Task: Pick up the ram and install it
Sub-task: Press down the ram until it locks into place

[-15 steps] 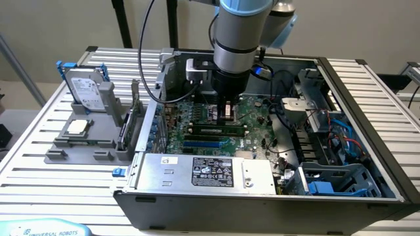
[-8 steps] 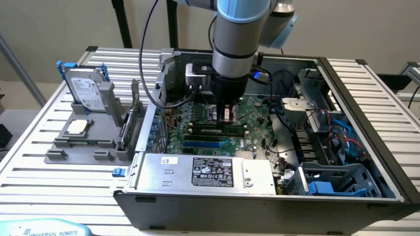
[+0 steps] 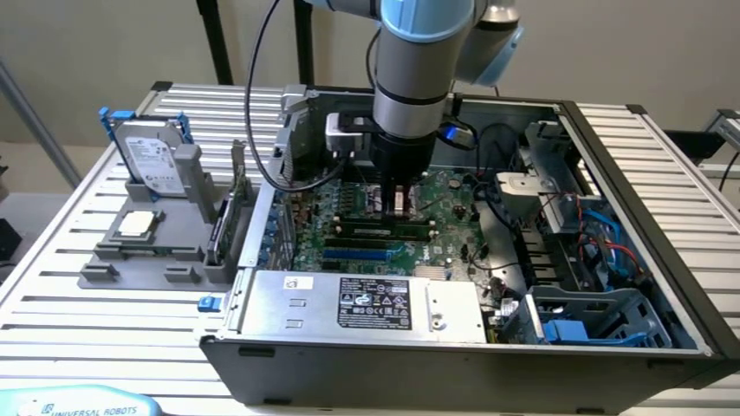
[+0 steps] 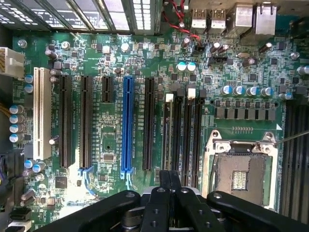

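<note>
Gripper (image 3: 399,201): fingers pressed together, empty, hovering low over the motherboard (image 3: 445,195) inside the open computer case (image 3: 647,251); in the wrist view (image 4: 169,181) just above the memory slots (image 4: 186,130).
Ram (image 3: 376,230): upright in a slot near the middle of the motherboard, just below the gripper, apart from it.
Hard drive (image 3: 156,156): upright in the grey holder (image 3: 116,260) on the worktop, toward the exterior view's left edge.
Processor socket (image 4: 240,169): beside the memory slots.

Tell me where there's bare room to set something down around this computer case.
The slatted table is bare along the case's exterior-view right side, and in front of the grey holder on the left. Inside the case it is crowded: motherboard, cables, and tool.
</note>
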Controlling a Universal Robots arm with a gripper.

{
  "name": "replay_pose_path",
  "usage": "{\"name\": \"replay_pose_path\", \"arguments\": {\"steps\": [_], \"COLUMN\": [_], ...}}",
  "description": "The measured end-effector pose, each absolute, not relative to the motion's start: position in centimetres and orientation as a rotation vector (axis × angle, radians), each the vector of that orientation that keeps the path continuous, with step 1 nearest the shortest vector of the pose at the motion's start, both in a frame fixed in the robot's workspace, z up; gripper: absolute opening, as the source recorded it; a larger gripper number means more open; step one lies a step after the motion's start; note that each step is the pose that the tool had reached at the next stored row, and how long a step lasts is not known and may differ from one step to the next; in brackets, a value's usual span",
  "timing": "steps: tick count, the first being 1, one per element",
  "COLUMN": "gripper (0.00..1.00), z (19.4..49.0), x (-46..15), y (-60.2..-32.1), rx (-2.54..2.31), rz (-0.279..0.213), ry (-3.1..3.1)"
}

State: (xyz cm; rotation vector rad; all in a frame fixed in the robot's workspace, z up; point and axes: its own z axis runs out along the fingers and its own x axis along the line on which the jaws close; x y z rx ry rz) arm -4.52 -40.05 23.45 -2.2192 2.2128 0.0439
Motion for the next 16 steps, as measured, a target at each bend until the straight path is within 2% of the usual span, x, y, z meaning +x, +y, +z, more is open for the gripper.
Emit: {"name": "replay_pose_path", "arguments": {"steps": [4, 16], "gripper": [0.11, 0.11], "z": [25.0, 25.0], "x": [-4.5, -4.5], "y": [-40.1, -40.1], "rx": [-2.221, -2.221], "rz": [0.044, 0.045], "ry": [2.214, 2.214]}}
